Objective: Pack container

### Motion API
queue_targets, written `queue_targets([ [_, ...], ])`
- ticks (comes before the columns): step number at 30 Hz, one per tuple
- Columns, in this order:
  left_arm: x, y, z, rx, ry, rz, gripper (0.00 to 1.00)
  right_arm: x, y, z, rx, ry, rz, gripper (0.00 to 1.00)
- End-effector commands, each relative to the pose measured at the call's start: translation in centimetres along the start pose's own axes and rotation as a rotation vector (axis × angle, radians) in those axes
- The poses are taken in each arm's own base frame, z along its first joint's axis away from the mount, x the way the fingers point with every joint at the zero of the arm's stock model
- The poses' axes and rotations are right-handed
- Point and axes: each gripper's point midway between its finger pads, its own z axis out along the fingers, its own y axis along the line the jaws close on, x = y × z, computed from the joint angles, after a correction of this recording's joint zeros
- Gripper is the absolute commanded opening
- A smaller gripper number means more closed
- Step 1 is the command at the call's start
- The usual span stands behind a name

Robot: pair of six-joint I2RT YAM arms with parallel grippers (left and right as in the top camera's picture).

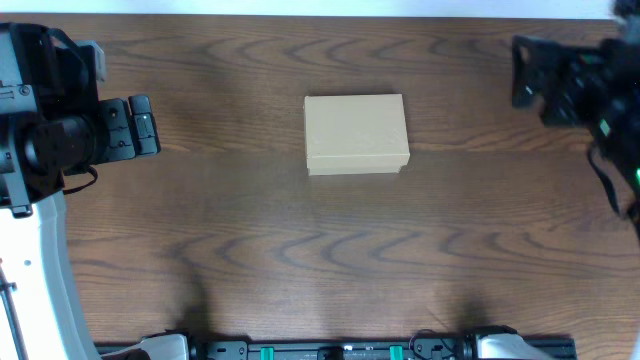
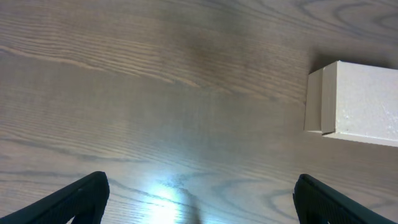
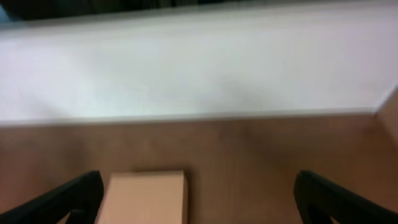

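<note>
Near the middle of the table (image 1: 300, 260), a little toward its far edge, sits the box (image 1: 356, 133), lying flat with its long sides parallel to that edge and its lid on top. It is plain cardboard, so probably light and fairly stiff at the corners. The broad top and walls would likely give under a hard pinch, and the matte surface should not be slippery. Being light, it may slide on the wood if pushed from one side only.

The left wrist view shows the box's lower part set slightly in under the lid at its left end. The lid's overhanging edge looks the best place to catch the lid, with the other arm steadying the opposite end wall. To lift the whole box, a grip across its short width looks sounder than one along its length.

The left gripper (image 1: 148, 125) hangs near the left edge, jaws wide apart and holding nothing, well apart from the box. The right gripper (image 1: 520, 70) hangs near the far right corner, jaws likewise spread and empty.

Bare wood lies on every side of the box, most of it toward the near edge. The far edge is the closest limit.
</note>
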Motion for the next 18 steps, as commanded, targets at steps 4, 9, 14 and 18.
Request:
queue_targets([
  [4, 0.0, 0.2, 0.0, -0.007, 0.002, -0.006, 0.95, 1.6, -1.4, -4.2, 0.024, -0.153, -0.002, 0.99],
  [9, 0.0, 0.2, 0.0, -0.007, 0.001, -0.006, 0.95, 5.9, -2.7, -5.2, 0.062, -0.184, 0.005, 0.99],
  [14, 0.0, 0.2, 0.0, -0.007, 0.001, -0.006, 0.95, 11.2, -4.2, -5.3, 0.101, -0.167, 0.013, 0.99],
  [18, 0.0, 0.2, 0.0, -0.007, 0.001, -0.006, 0.96, 15.6, -5.0, -4.7, 0.121, -0.135, 0.018, 0.99],
])
